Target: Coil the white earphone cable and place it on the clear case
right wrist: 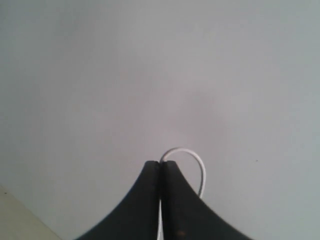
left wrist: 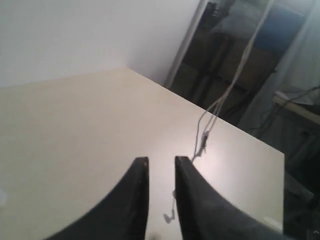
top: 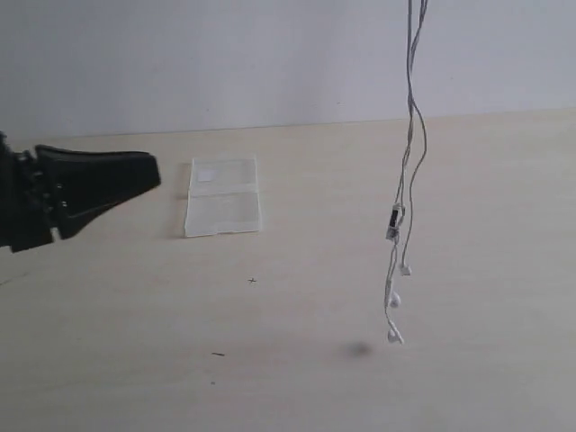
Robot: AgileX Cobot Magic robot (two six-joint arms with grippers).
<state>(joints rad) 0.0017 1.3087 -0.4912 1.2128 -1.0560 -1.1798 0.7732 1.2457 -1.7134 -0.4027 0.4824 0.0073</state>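
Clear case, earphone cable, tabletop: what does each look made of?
The clear case: thin transparent plastic with a slight sheen; the table shows through it. The white earphone cable: likely soft plastic sheathing, since it hangs limp. The table: pale, matte, wood-look surface, possibly laminate.

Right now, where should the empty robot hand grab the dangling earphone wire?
Probably just above the inline remote, where the white earphone cable strands hang close together. The left gripper could come in sideways from the left; lower down, the earbuds splay apart.
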